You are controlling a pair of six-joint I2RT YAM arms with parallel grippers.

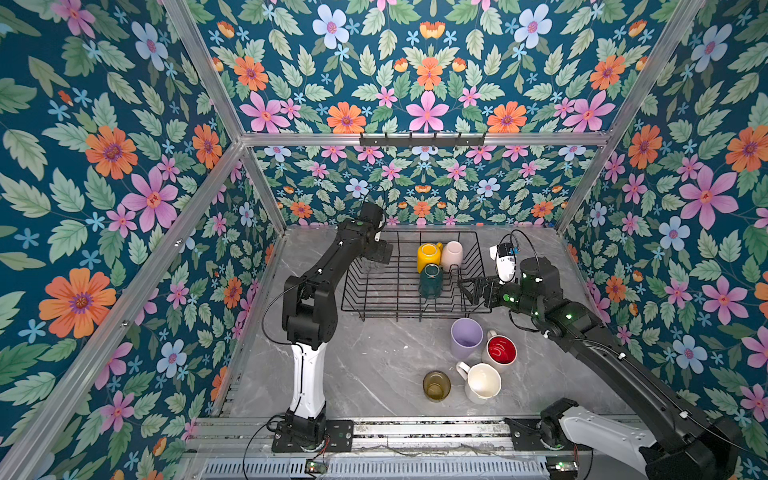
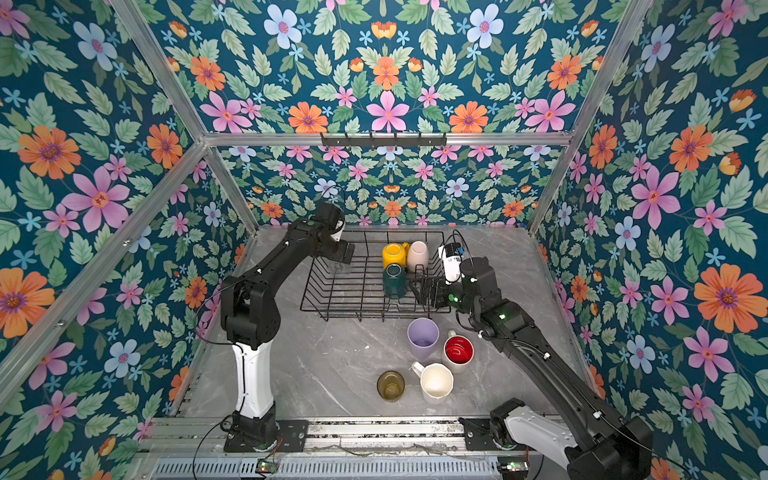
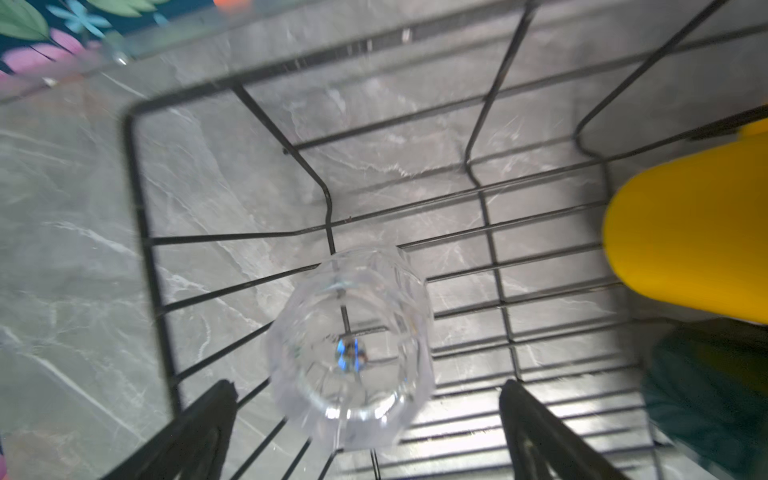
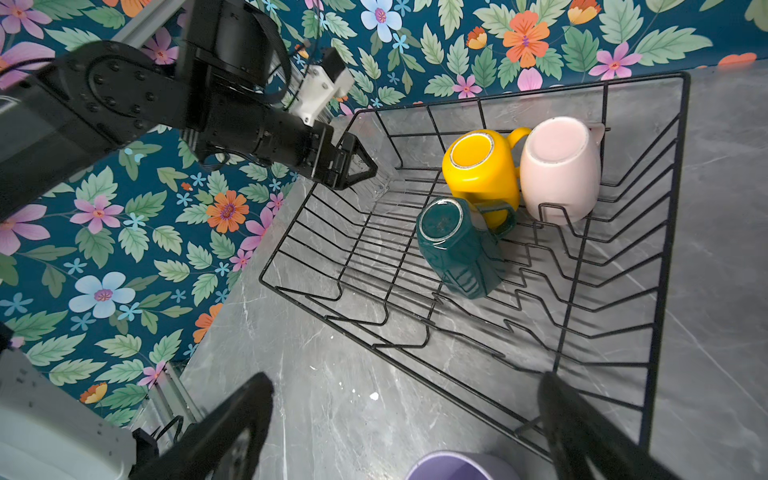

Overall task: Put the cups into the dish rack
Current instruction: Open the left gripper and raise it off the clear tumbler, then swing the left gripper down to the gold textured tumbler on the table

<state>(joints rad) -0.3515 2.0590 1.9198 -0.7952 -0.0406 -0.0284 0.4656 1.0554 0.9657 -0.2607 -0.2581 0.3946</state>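
Okay, top views first. In both top views the left claw [image 1: 379,254] hangs over the far left corner of the dish rack [image 1: 386,291]. The clear glass under it is barely readable there. The right claw [image 1: 468,289] sits at the rack's right side, near the dark green mug [image 1: 431,282] but apart from it. The yellow mug [image 1: 428,255] and cream cup [image 1: 452,254] stand side by side at the rack's far edge, with the dark green mug just in front. On the table [image 1: 365,374], on the near side of the rack, are the lilac tumbler [image 1: 466,337], red-lined white mug [image 1: 500,351], white mug [image 1: 482,382] and olive-amber glass [image 1: 436,385]. All four are mouth up and clear of both claws.

Left wrist, blurred: the clear glass [image 3: 351,349] stands on the rack wires between the fingers [image 3: 208,415], with a gap on each side. So the left claw is spread wide, gripping nothing. The yellow mug [image 3: 685,241] is well off to the side.

Right wrist: the right claw [image 4: 405,380] is spread wide and empty over bare table, just outside the rack rim [image 4: 681,166]. The lilac tumbler [image 4: 457,467] shows near it. The three mugs in the rack are bottom-up. The left claw [image 4: 357,166] is over the opposite corner, with the glass a faint shape below it.
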